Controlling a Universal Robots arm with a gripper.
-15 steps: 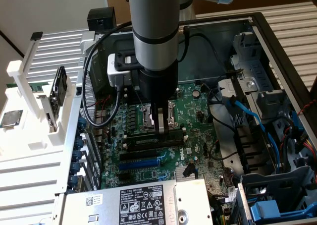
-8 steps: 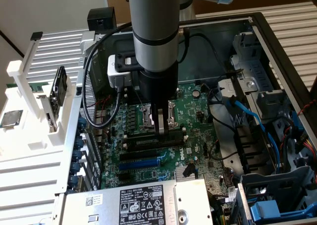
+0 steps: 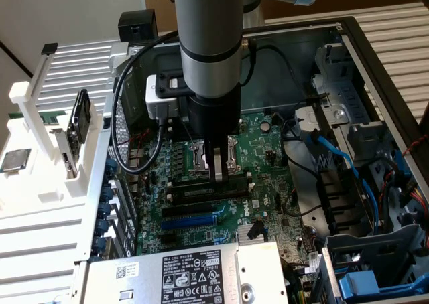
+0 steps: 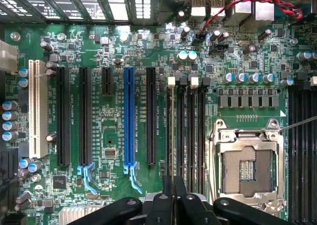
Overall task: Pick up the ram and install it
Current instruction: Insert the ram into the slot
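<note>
My gripper (image 3: 216,173) hangs inside the open computer case, its tips just above the long black memory slots (image 3: 209,183) beside the processor socket (image 3: 216,158). In the wrist view the two fingers (image 4: 167,195) hold the thin ram stick over the outermost of the memory slots (image 4: 172,131). A narrow green strip (image 3: 37,116) lies on the white rack at the exterior view's left, partly hidden behind a rack post. The socket (image 4: 246,170) is open and bare.
The white rack (image 3: 40,177) also carries a square silver processor chip (image 3: 15,160) and a black drive (image 3: 81,118). Blue and black cables (image 3: 335,157) crowd the case at the exterior view's right. A power supply (image 3: 188,274) sits at the near edge. Expansion slots (image 4: 129,116) line the board.
</note>
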